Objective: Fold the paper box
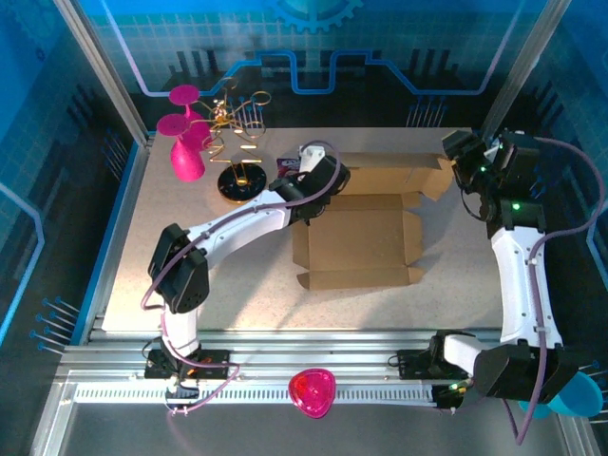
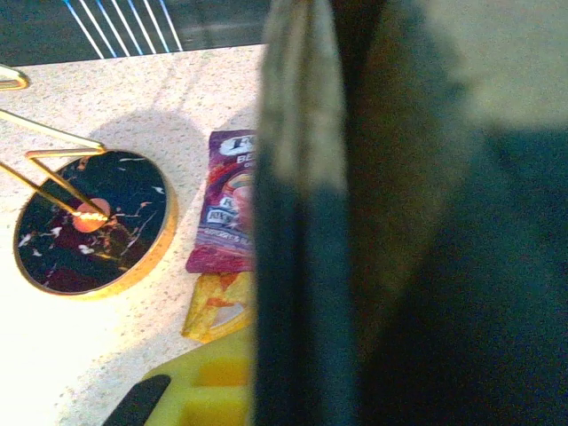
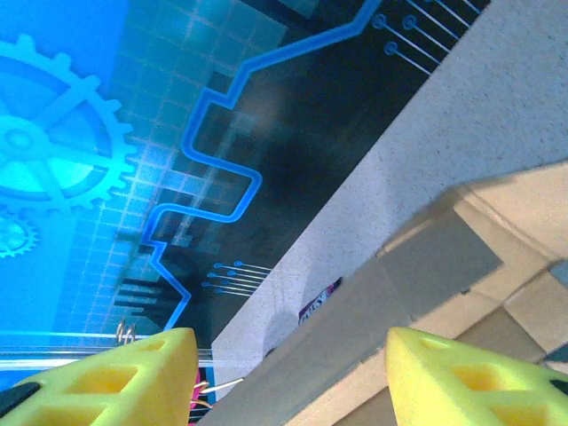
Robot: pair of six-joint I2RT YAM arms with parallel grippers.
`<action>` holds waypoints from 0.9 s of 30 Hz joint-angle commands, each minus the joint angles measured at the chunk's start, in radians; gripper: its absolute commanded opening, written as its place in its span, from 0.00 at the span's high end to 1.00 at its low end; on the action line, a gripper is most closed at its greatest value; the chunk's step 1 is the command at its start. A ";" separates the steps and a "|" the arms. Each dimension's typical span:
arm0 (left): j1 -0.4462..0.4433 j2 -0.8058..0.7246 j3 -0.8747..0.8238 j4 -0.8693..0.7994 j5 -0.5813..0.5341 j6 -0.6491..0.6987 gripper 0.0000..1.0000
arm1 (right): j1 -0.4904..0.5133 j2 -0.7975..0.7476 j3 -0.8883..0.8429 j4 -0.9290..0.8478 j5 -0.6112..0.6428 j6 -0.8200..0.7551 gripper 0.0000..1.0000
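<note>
On the table [image 1: 247, 285], the box [image 1: 356, 242] lies open, rear wall raised. Left pincer [image 1: 328, 179] is closed at its rear-left corner, perhaps nipping cardboard; blur hides that. Right pincer [image 3: 286, 346] gapes empty by the rear-right flap. Packet [image 2: 226, 213] just behind.

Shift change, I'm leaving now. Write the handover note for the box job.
Left gripper: shut, seemingly pinching the box at its rear-left corner.
Right gripper: open, at the right end of the rear flap, not gripping.
Box: between the arms, base flat, rear flap looks raised.
Done: little beyond that flap.
Left: side tabs and front lie flat; fold the walls, close.
</note>
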 commanded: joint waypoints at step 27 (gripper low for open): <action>0.008 -0.112 -0.037 -0.085 0.028 -0.041 1.00 | 0.033 0.273 0.082 -0.148 -0.289 -0.248 0.42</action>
